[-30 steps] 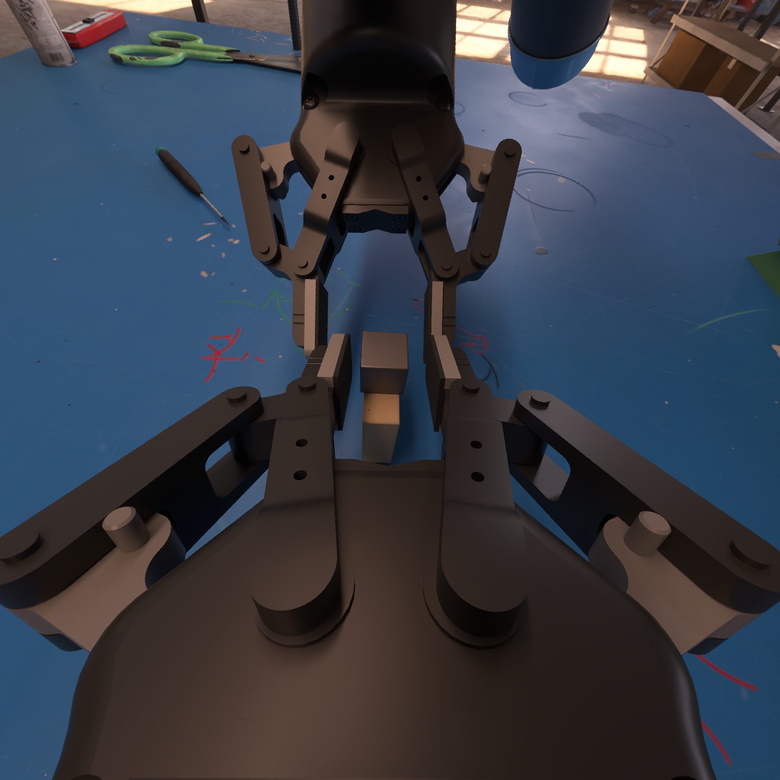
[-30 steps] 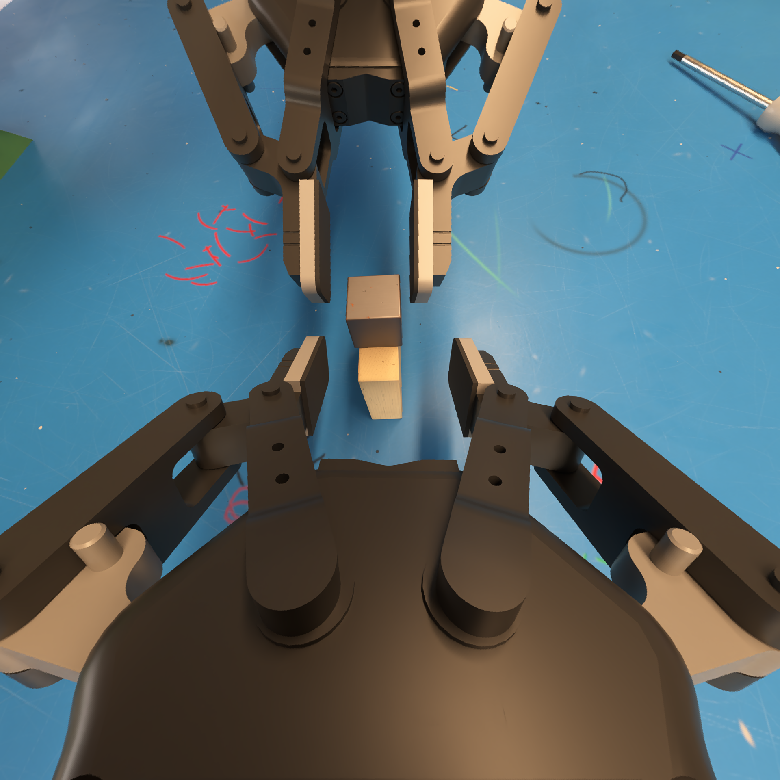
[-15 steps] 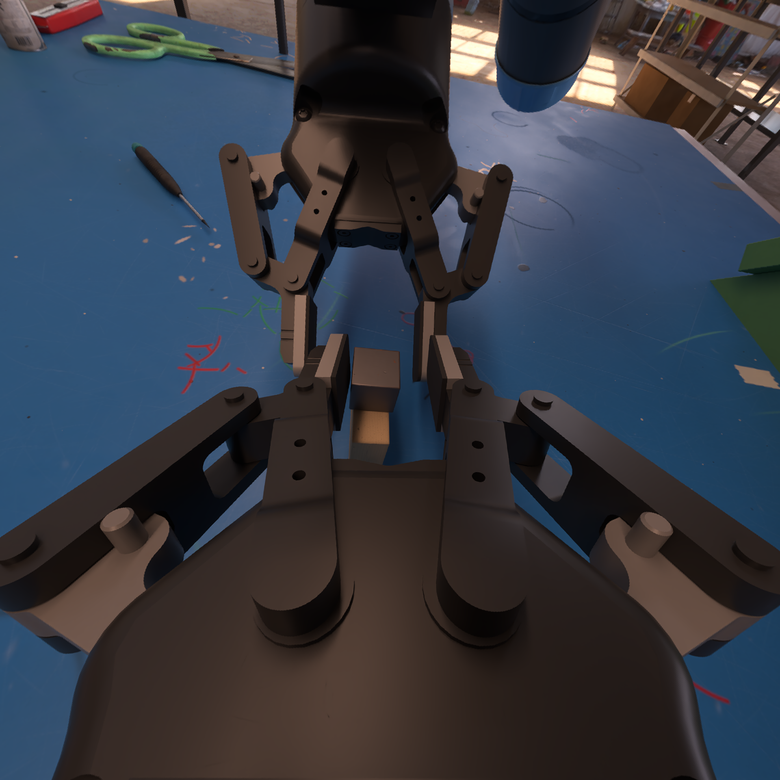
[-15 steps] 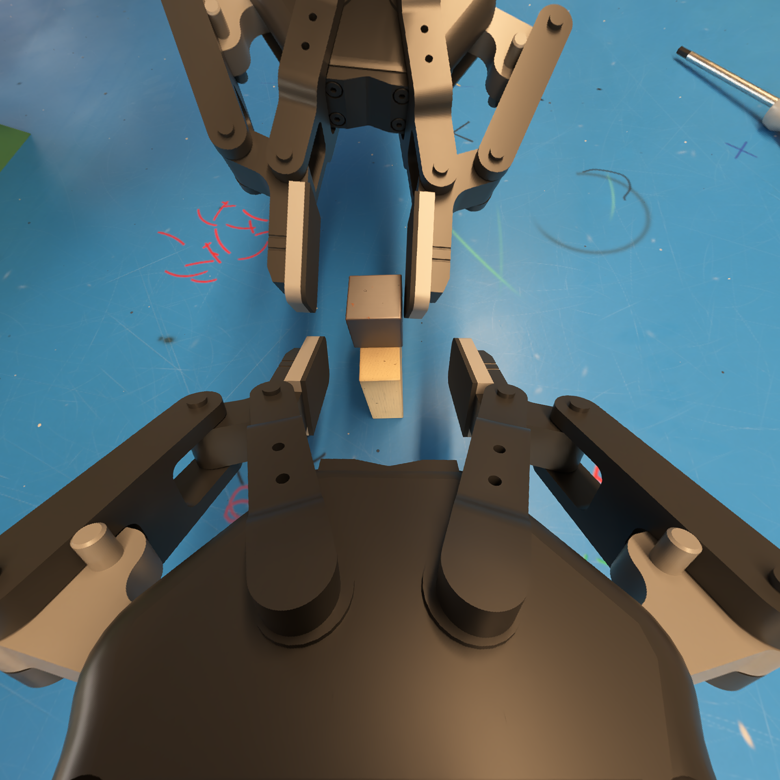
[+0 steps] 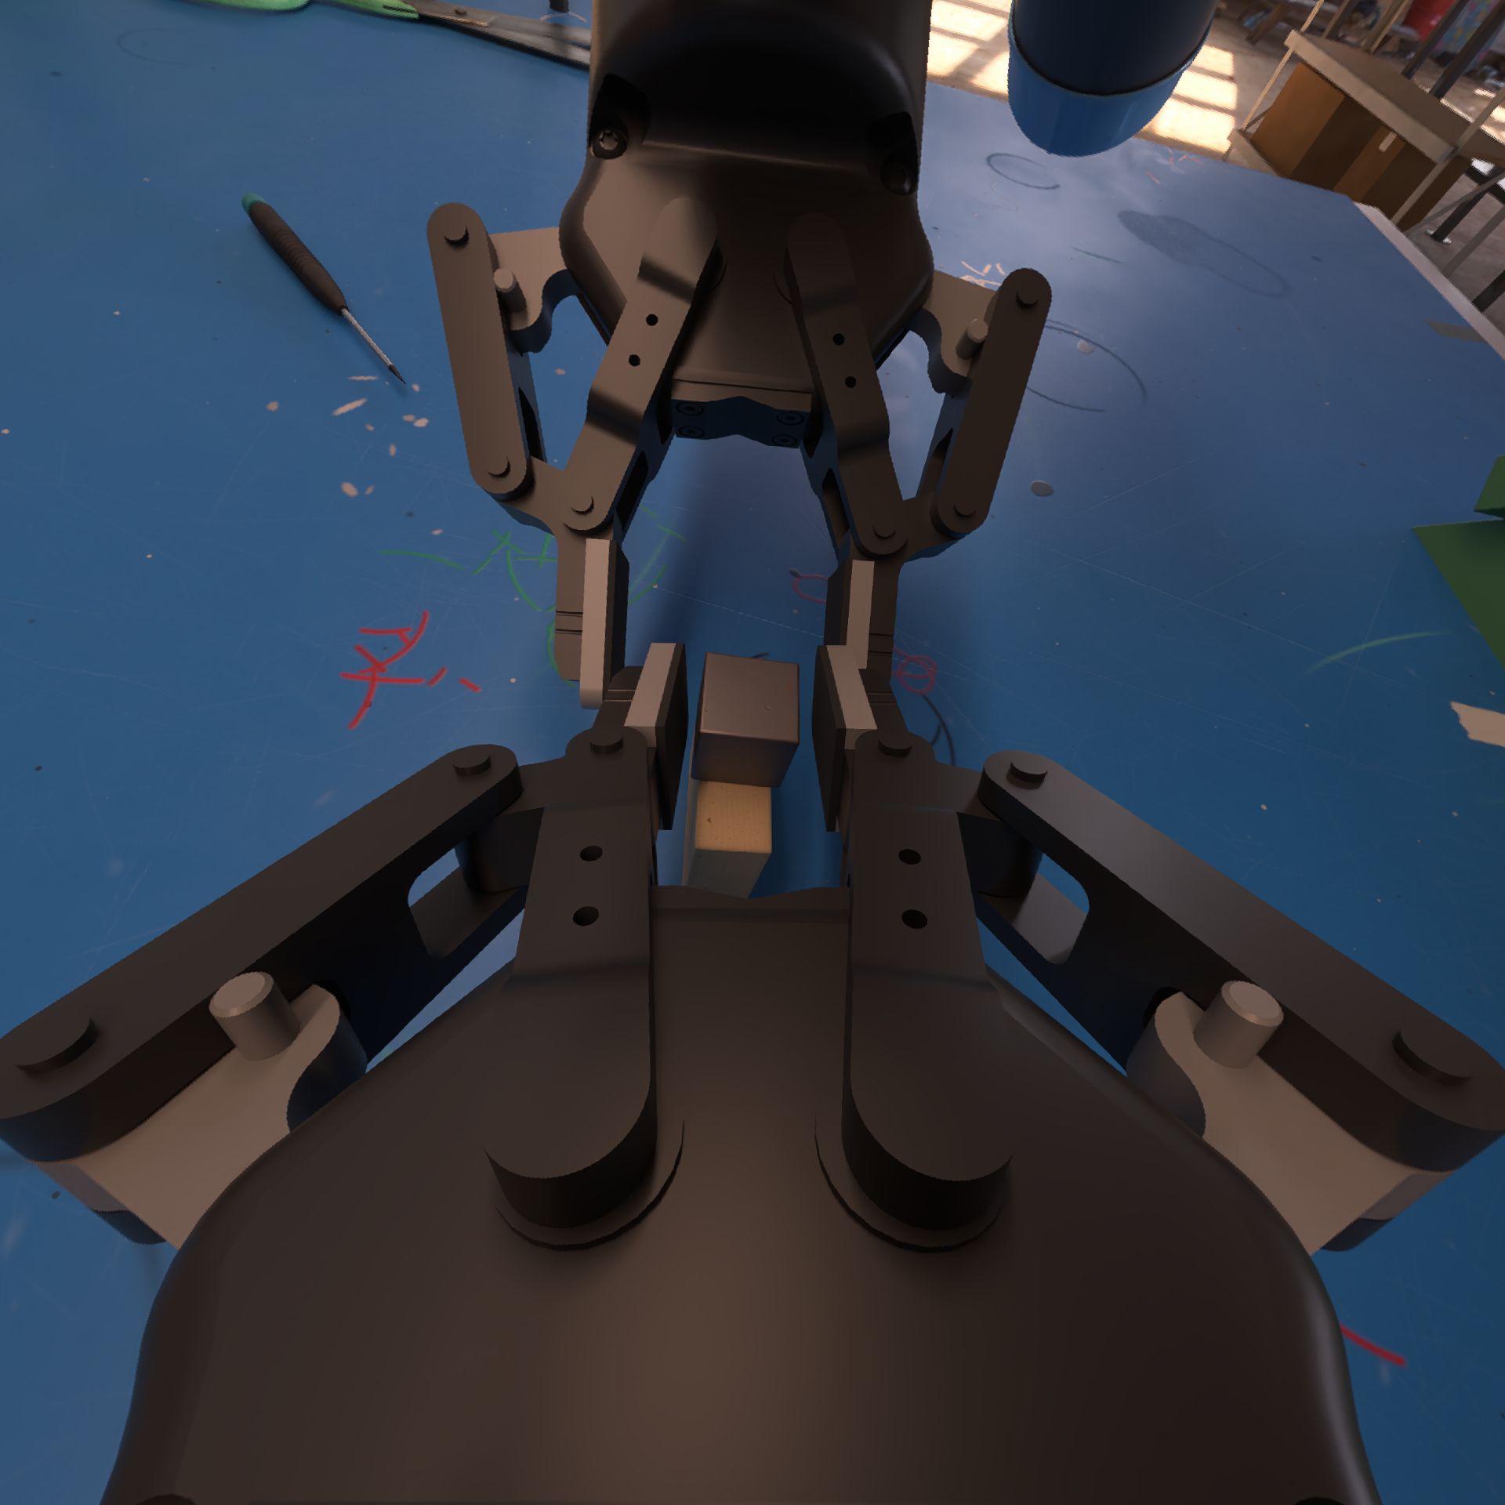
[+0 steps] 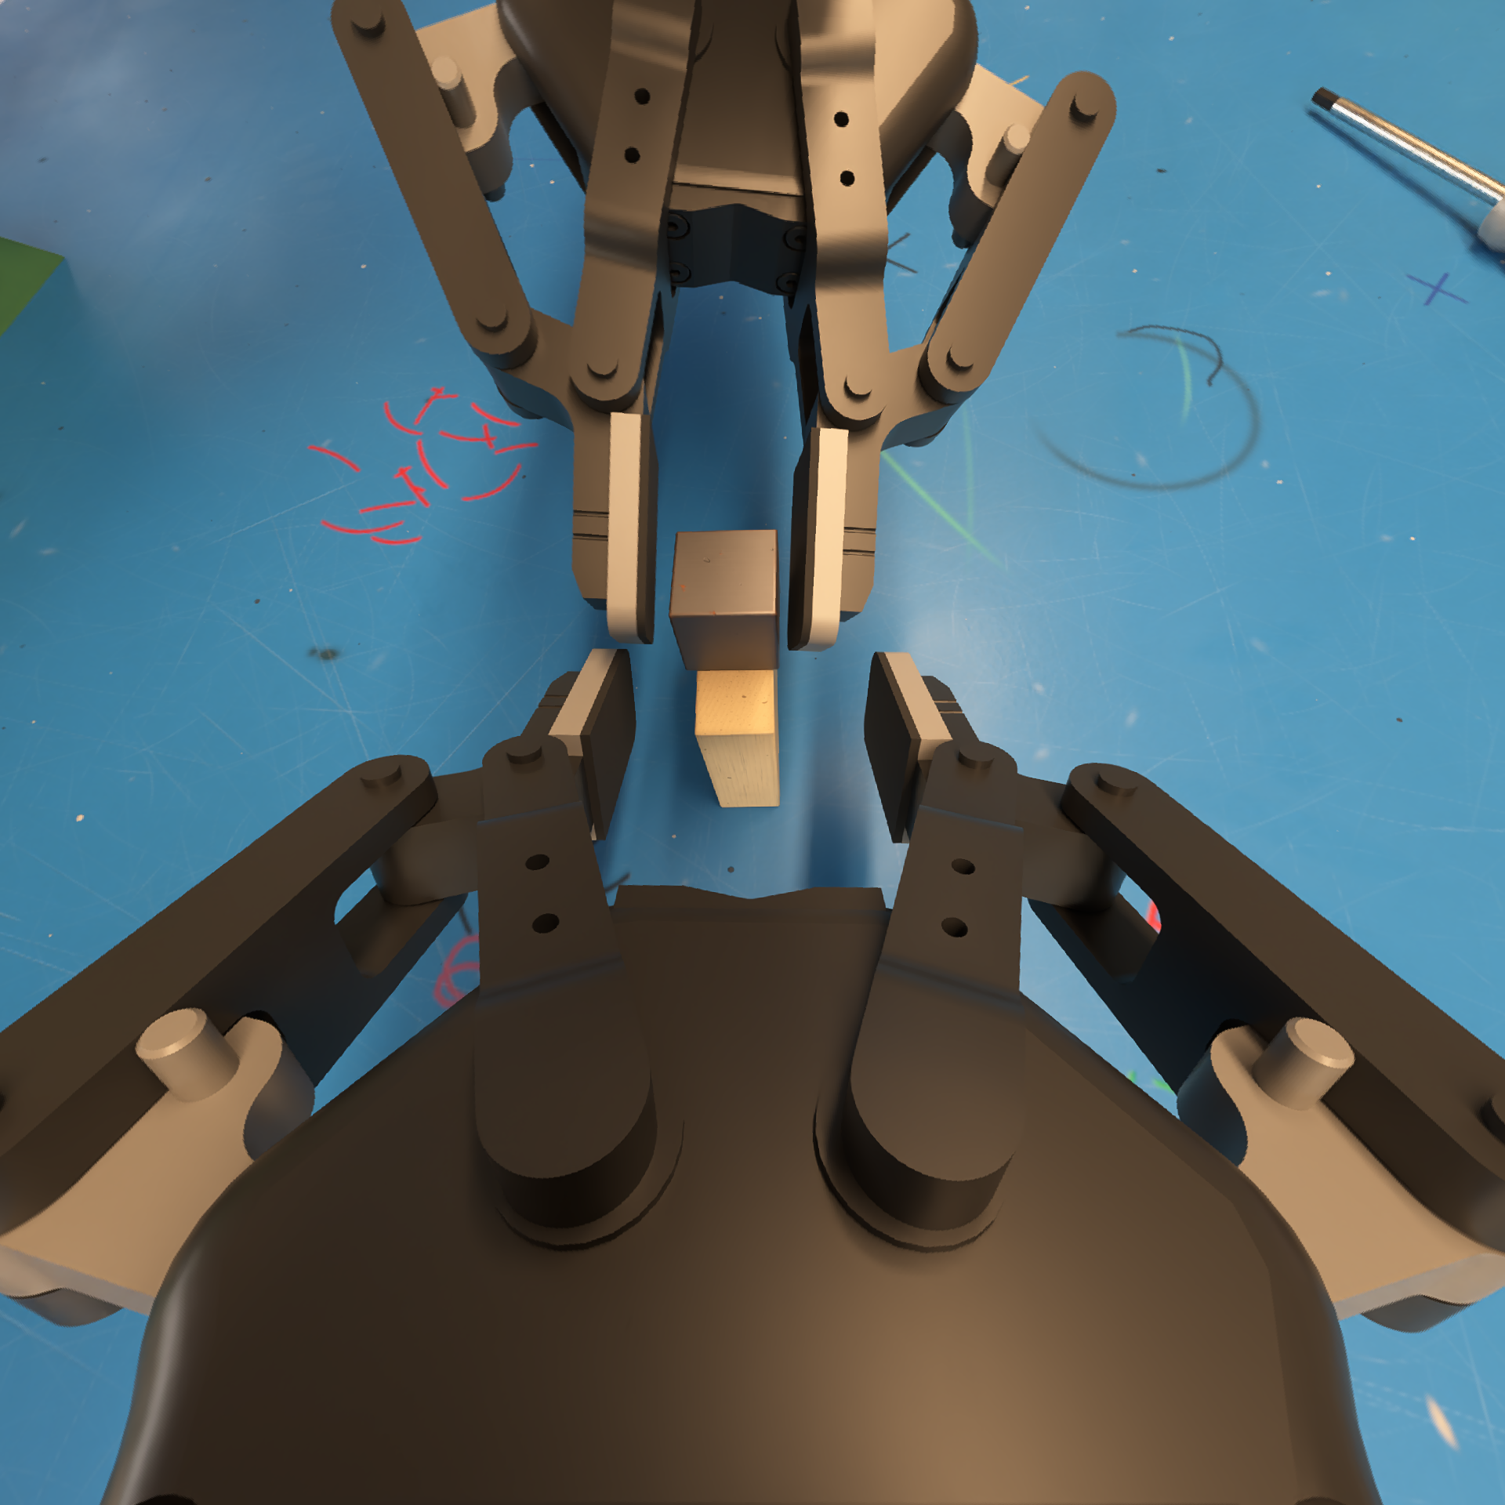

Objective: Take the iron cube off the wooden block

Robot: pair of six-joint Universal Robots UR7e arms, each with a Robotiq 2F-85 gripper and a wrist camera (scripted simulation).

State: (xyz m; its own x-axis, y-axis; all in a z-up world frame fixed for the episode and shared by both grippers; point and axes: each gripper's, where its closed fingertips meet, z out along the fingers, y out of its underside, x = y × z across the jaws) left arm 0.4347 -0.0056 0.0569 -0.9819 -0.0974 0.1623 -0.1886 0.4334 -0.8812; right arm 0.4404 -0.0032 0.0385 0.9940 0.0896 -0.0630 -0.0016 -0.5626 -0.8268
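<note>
The grey iron cube (image 5: 749, 717) sits on the upright pale wooden block (image 5: 729, 831) on the blue table; both also show in the right wrist view, cube (image 6: 725, 594) above block (image 6: 737, 733). My left gripper (image 5: 749, 692) straddles the cube at its height, with its pads close on both sides and thin gaps showing; in the right wrist view it (image 6: 723, 631) reaches in from the top. My right gripper (image 6: 745, 664) is wide open, its fingertips either side of the block without touching. It faces the left gripper (image 5: 725, 676).
A small screwdriver (image 5: 322, 281) lies at the back left. A green block (image 5: 1466, 570) is at the right, also seen in the right wrist view (image 6: 24, 285). A white pen (image 6: 1417, 159) lies at the upper right. The table's edge (image 5: 1425, 269) runs at the far right.
My left gripper's fingers have narrowed around the iron cube and moved in along its sides. The cube, the block and my right gripper have not moved.
</note>
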